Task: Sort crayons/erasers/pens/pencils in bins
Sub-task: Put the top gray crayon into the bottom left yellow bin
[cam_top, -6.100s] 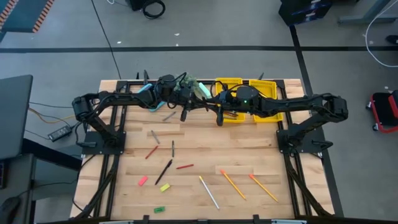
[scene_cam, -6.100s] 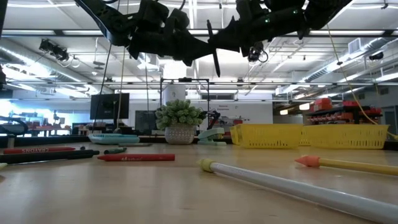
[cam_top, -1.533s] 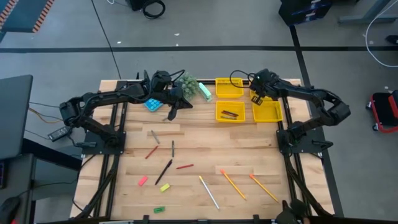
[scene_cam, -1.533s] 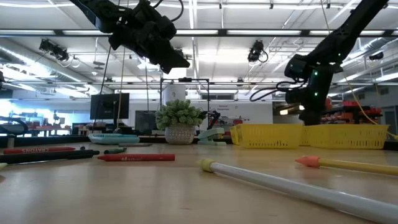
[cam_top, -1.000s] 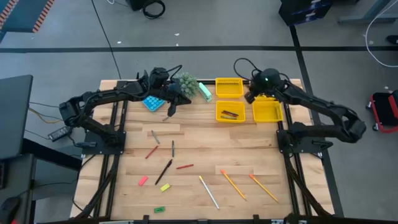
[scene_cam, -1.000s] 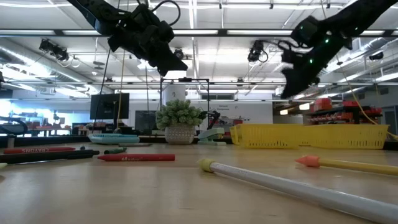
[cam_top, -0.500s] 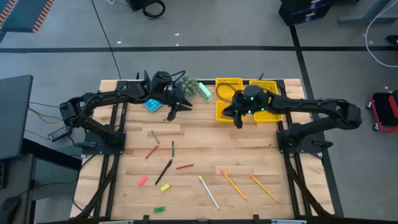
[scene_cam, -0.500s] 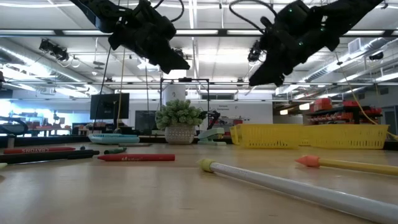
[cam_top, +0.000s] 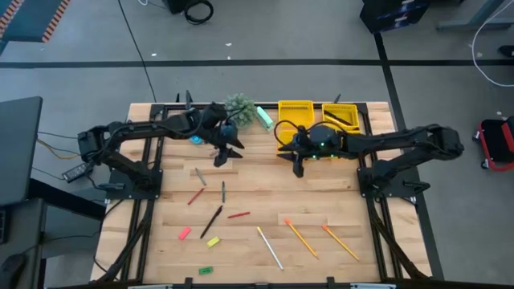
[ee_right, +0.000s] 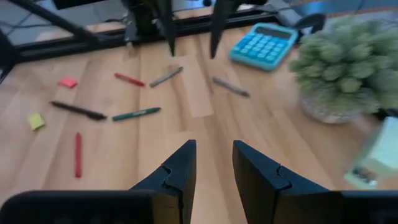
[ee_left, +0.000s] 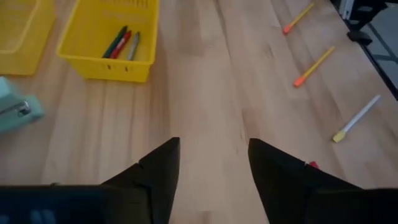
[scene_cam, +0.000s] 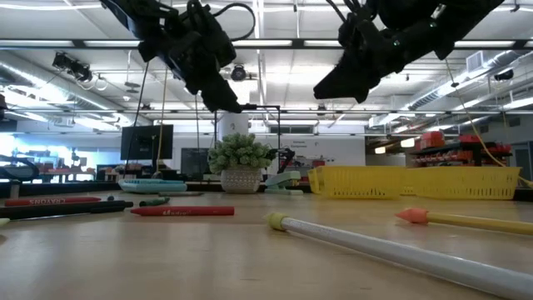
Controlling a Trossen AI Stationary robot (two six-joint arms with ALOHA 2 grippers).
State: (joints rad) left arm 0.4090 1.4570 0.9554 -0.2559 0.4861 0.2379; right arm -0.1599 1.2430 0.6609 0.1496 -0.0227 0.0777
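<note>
the wooden table point(cam_top: 321, 205) carries everything. toward its far edge sit the bright yellow bins point(cam_top: 295, 113); in the high view three can be made out, the right arm covering part of them. in the left wrist view one bin point(ee_left: 109, 40) lies ahead of the left gripper point(ee_left: 213, 163) and holds three sticks, green, red and grey; another bin point(ee_left: 22, 28) beside it shows only a bare corner.

the left gripper point(cam_top: 223, 154) hangs above the table near the blue calculator point(ee_right: 265, 45) and the potted plant point(cam_top: 239, 106), fingers about half open with nothing between them. the right gripper point(cam_top: 298, 166) hangs just in front of the bins, fingers parted by a narrow gap and empty.

nearer than both grippers lie the loose items: pencils point(cam_top: 340, 242), two orange and one whitish, below the right gripper; dark pens point(cam_top: 212, 221) and red crayons point(cam_top: 238, 215) below the left gripper; and the small erasers point(cam_top: 185, 234), pink, yellow and green, farthest from it.
</note>
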